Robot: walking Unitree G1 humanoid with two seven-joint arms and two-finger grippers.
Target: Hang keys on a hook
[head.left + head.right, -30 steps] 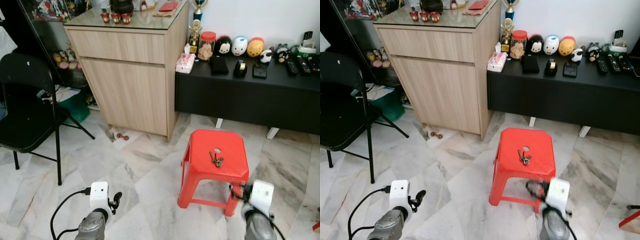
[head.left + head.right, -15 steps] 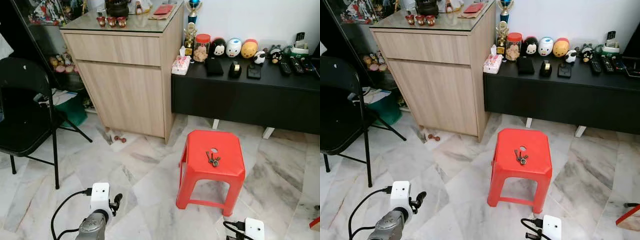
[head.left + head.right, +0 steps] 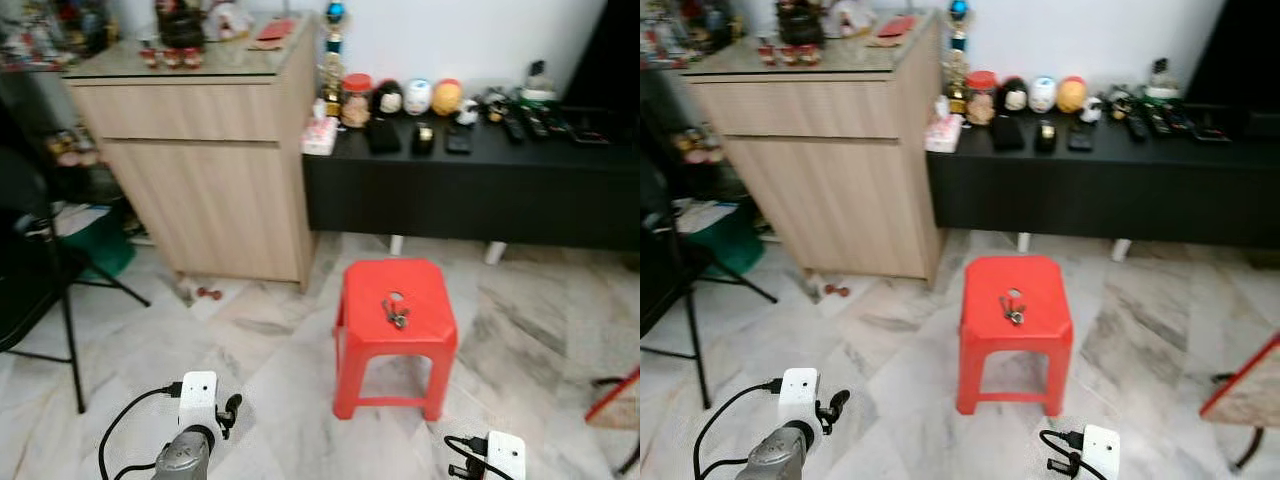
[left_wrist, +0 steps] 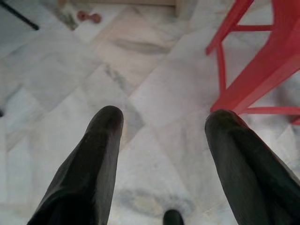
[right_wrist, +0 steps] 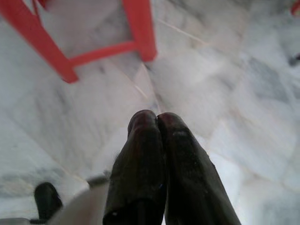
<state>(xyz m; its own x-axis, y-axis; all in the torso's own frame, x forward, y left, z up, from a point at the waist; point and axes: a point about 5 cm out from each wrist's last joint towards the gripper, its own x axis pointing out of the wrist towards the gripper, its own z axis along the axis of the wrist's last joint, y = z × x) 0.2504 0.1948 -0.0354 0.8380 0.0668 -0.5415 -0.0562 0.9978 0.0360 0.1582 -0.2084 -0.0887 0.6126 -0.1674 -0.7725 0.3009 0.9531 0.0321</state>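
Observation:
A bunch of keys (image 3: 394,313) lies on top of a red plastic stool (image 3: 394,335) standing on the marble floor ahead of me. My left gripper (image 4: 161,124) hangs low over the floor to the left of the stool, its two black fingers (image 4: 101,154) wide open with nothing between them. My right gripper (image 5: 157,117) hangs near the floor on the near right of the stool, fingers pressed together and empty. Both wrist cameras (image 3: 198,392) show at the bottom of the eye views.
A wooden cabinet (image 3: 210,170) stands behind left, a low black bench (image 3: 470,190) with toys and remotes behind the stool. A black folding chair (image 3: 30,290) is at the far left. A red-edged object (image 3: 1245,385) stands at the right.
The whole view has shifted: the camera has turned right, so the stool sits further left. The right arm dropped from beside the stool to the bottom edge.

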